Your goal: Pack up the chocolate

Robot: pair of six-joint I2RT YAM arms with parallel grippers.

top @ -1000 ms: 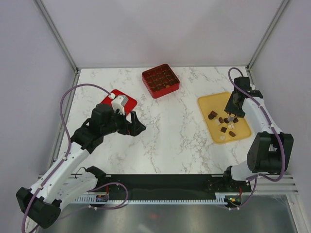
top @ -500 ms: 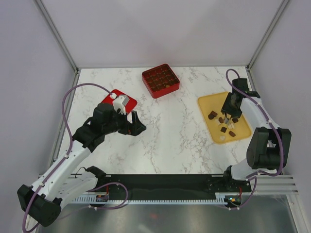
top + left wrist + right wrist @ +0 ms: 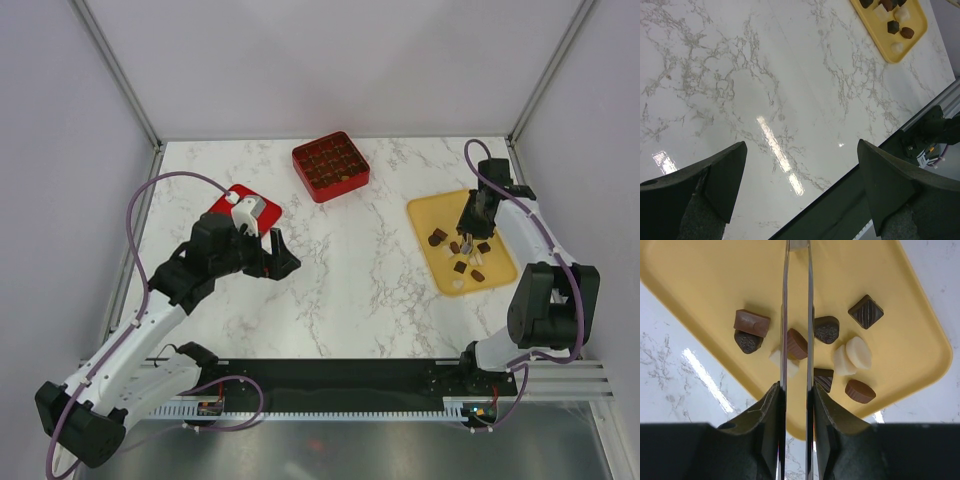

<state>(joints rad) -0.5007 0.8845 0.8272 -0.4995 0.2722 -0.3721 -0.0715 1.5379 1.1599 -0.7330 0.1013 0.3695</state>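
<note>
Pick-up step: your right gripper (image 3: 471, 236) hangs over the yellow tray (image 3: 715, 280) at right, blades close either side of a pale chocolate (image 3: 796, 343); clamped or not, I can't tell; next, lift it cleanly towards the far red box (image 3: 331, 166).

The marble counter (image 3: 360, 250) bore a red gridded box (image 3: 330, 166) at twelve o'clock. A yellow tray (image 3: 425, 212) lay at three, a flat red square (image 3: 222, 203) at ten.
</note>
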